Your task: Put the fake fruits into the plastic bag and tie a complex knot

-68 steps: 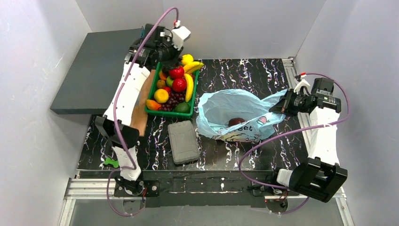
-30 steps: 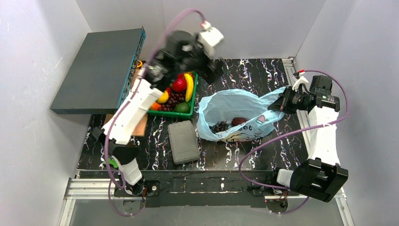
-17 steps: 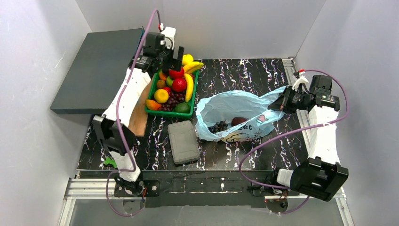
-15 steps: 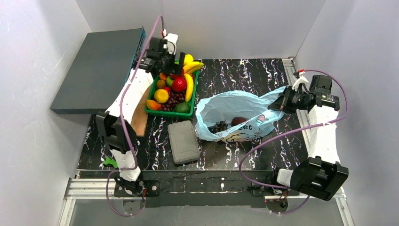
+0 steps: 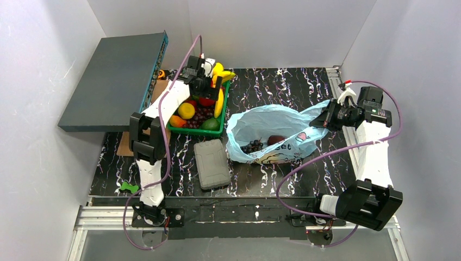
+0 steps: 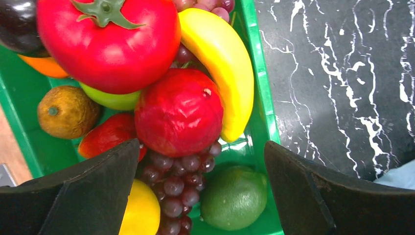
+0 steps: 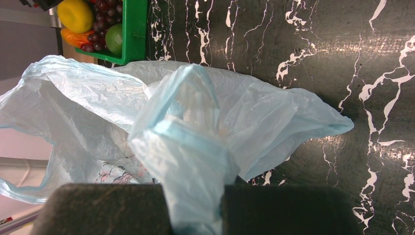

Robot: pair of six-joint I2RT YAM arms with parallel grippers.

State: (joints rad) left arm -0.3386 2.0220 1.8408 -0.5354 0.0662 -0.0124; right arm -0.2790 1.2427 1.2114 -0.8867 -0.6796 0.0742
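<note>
The fake fruits (image 5: 202, 111) fill a green tray (image 5: 197, 130) at the back left. My left gripper (image 5: 210, 89) hangs open just above them. In the left wrist view its wide-apart fingers (image 6: 83, 196) flank purple grapes (image 6: 171, 186) and a green fruit (image 6: 235, 197), below a red apple (image 6: 178, 112) and a banana (image 6: 220, 63). The plastic bag (image 5: 272, 128) lies mid-table with its mouth open, holding a grape bunch (image 5: 251, 146) and a dark plum (image 5: 276, 140). My right gripper (image 5: 326, 120) is shut on a bag handle (image 7: 195, 161). No knot is in view.
A grey ribbed case (image 5: 212, 163) lies in front of the tray, left of the bag. A large dark box (image 5: 114, 76) fills the back left corner, with a brown board (image 5: 128, 145) beside the left arm. A small green piece (image 5: 129, 187) lies near the front edge.
The left arm swung from above the bag back to the tray and lowered, open, over the fruits. A grape bunch came to lie in the bag. The right gripper kept still.
</note>
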